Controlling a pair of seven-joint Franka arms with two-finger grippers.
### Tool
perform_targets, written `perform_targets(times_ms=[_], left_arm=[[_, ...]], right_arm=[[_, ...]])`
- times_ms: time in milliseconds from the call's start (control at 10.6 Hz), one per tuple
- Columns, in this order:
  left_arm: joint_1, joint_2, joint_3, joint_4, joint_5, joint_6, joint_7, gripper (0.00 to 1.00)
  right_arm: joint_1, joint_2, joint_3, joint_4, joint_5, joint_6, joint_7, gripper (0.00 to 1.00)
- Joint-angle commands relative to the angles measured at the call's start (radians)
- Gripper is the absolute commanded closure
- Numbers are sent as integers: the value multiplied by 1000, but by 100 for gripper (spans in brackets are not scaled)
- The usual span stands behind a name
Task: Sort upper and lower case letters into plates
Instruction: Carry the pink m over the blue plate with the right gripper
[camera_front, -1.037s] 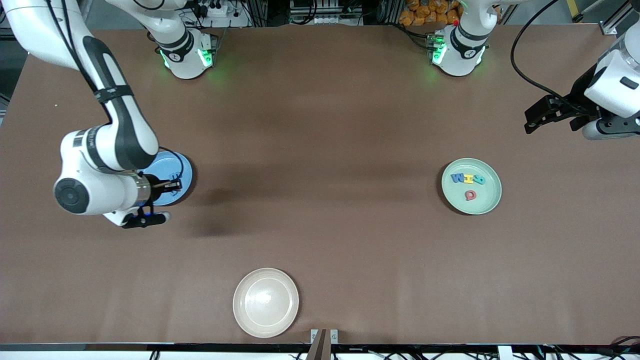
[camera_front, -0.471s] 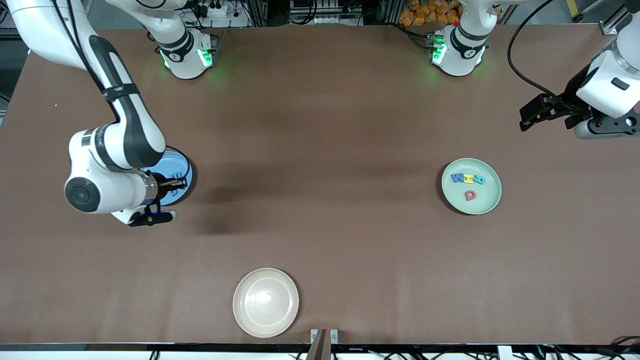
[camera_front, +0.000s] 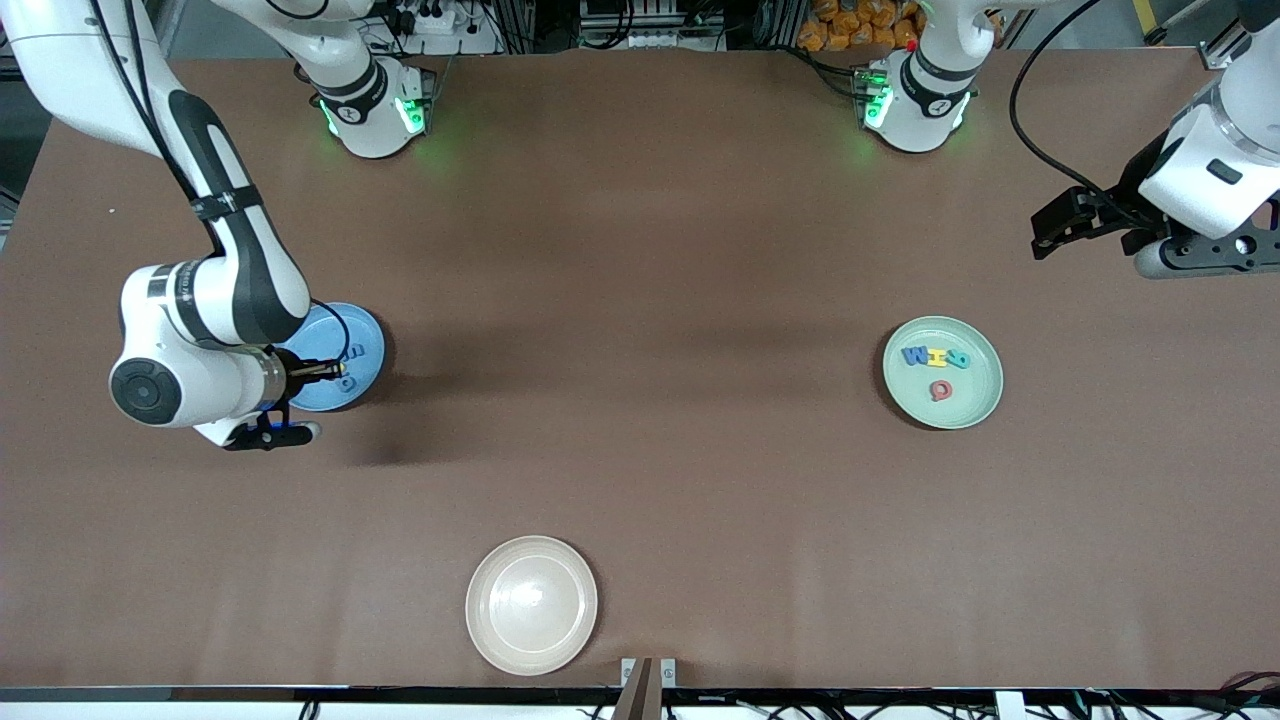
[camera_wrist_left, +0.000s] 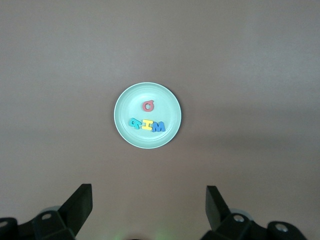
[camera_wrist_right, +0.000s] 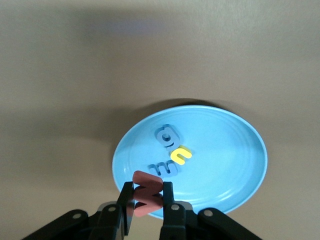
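My right gripper (camera_wrist_right: 147, 189) is shut on a red letter (camera_wrist_right: 149, 196), held just above the rim of the blue plate (camera_wrist_right: 225, 155). In that plate lie a blue letter g (camera_wrist_right: 166, 135), a yellow letter (camera_wrist_right: 180, 155) and a blue m (camera_wrist_right: 165, 168). In the front view the right gripper (camera_front: 335, 370) hangs over the blue plate (camera_front: 365, 335), whose other half the arm hides. The mint green plate (camera_front: 975, 395) holds a blue M (camera_front: 915, 355), a yellow I (camera_front: 936, 356), a teal R (camera_front: 958, 358) and a red letter (camera_front: 940, 389). My left gripper (camera_front: 1048, 238) waits open, high over the table by the green plate (camera_wrist_left: 127, 107).
An empty cream-white plate (camera_front: 531, 604) sits close to the table edge nearest the front camera. Both arm bases (camera_front: 375, 110) stand along the table's top edge in that view. Brown table (camera_front: 640, 400) stretches between the plates.
My right gripper, still holding the red letter, has shifted slightly toward the right arm's end of the table over the blue plate. The left gripper has barely moved.
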Motion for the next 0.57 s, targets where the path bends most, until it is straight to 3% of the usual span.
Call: perform_targets(times_ms=[0,283,377,471], left_arm=[[-2,-20,12,-7,-35,-8,3,0],[0,-28,13,-10,-35,-4,1,0],[0,-26,13,-9,-34,-1,1,0],[0,-26,13,-10,-34,1,1,0]], right_arm=[[-3,-54,-19,-132,-16,102,-38,100],[-2,-69,-43,-200,-16,162,-80,100],[-2,-69,-53,-199,-16,161,-75,87],[0,-68,-56,-197,-13,161,-66,18]])
